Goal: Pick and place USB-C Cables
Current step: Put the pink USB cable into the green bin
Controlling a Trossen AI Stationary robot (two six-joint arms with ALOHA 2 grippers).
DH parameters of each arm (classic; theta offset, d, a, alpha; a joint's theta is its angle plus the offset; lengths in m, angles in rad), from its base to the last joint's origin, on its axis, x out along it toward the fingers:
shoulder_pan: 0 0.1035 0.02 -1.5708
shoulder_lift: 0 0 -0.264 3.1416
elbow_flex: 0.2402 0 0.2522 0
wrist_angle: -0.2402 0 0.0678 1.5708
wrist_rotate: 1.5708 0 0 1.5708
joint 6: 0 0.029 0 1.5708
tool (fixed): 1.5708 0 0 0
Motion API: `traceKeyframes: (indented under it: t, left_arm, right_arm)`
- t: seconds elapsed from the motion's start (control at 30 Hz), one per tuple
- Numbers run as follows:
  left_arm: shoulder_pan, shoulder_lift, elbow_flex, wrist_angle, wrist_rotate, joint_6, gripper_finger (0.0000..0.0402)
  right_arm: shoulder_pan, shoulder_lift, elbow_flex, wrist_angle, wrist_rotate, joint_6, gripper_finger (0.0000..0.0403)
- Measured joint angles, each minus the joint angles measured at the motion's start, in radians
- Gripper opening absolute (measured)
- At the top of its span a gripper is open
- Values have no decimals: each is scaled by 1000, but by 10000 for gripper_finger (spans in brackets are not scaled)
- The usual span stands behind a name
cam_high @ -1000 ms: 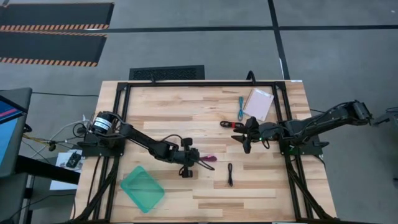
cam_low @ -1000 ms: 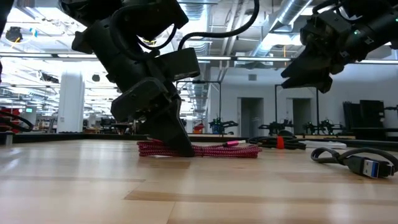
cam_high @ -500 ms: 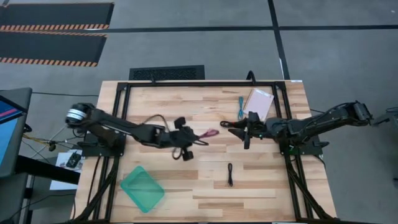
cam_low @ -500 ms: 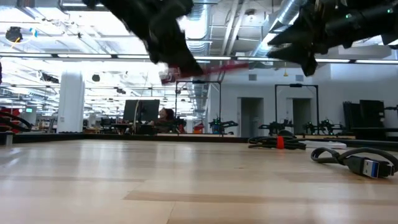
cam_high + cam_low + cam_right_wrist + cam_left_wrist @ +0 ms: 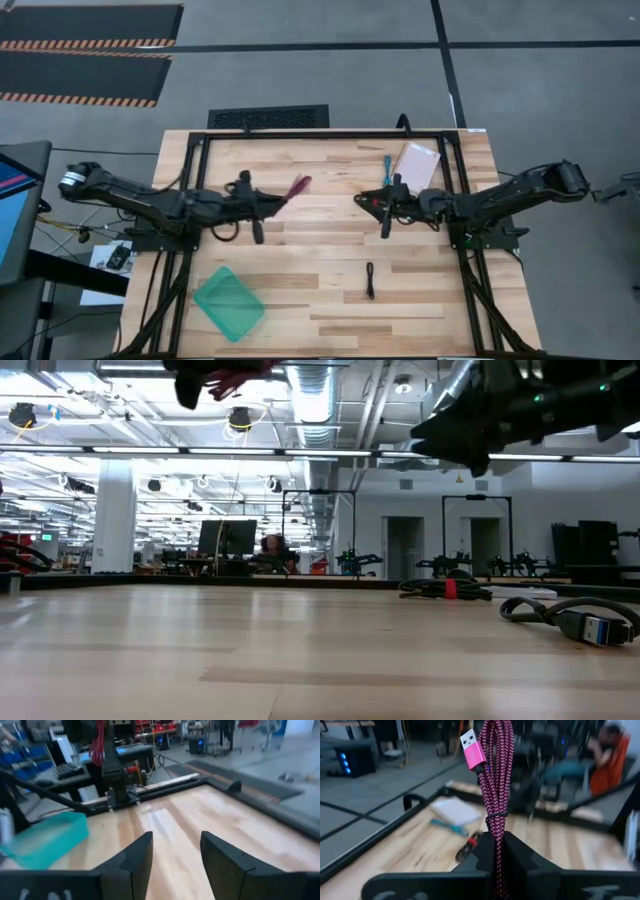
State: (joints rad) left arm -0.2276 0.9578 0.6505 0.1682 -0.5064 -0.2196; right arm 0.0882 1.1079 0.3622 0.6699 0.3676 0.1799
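Note:
My left gripper [image 5: 272, 202] is raised over the table's left half and is shut on the magenta cable bundle [image 5: 298, 187], which also shows in the left wrist view [image 5: 495, 790]. My right gripper [image 5: 376, 205] hovers open, high above the black cable with red [image 5: 360, 199], which lies flat on the table. The teal cable [image 5: 387, 172] lies beside the white-pink packet [image 5: 417, 165]. The black cable [image 5: 370, 280] lies on the near middle boards. In the right wrist view the right gripper [image 5: 175, 852] has nothing between its fingers. My left gripper pinches the magenta bundle between its two fingers at the end [image 5: 497, 851] below its thin tie. The rest of the bundle sticks out past the fingertips, with the pink USB plug [image 5: 472, 751] at the free end. The bundle is lifted clear of the table.
A teal tray [image 5: 230, 302] sits on the table's near left part. A black frame [image 5: 330, 135] runs along the table's far edge and down both sides. Bare boards lie between the two grippers. A person sits in the room beyond the table [image 5: 610, 755].
My left gripper, shut on the magenta bundle, has lifted it off the table and carried it up, toward the far edge and the left, as the arm drew back. My right gripper has risen and shifted a little toward the left, staying open.

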Motion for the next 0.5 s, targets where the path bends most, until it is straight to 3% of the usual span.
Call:
traceKeyframes:
  t: [0.2, 0.33, 0.5]
  left_arm:
    - [0, -106, -120, 147, -33, -13, 3]
    - [0, -110, -149, 150, -63, -14, 3]
    - [-3, -100, -149, 167, -74, -26, 3]
  right_arm:
    - [1, 152, 137, 13, -14, -83, 238]
    - [-17, 254, 255, 14, -73, -191, 258]
    - [-59, 362, 418, 16, -186, -201, 260]
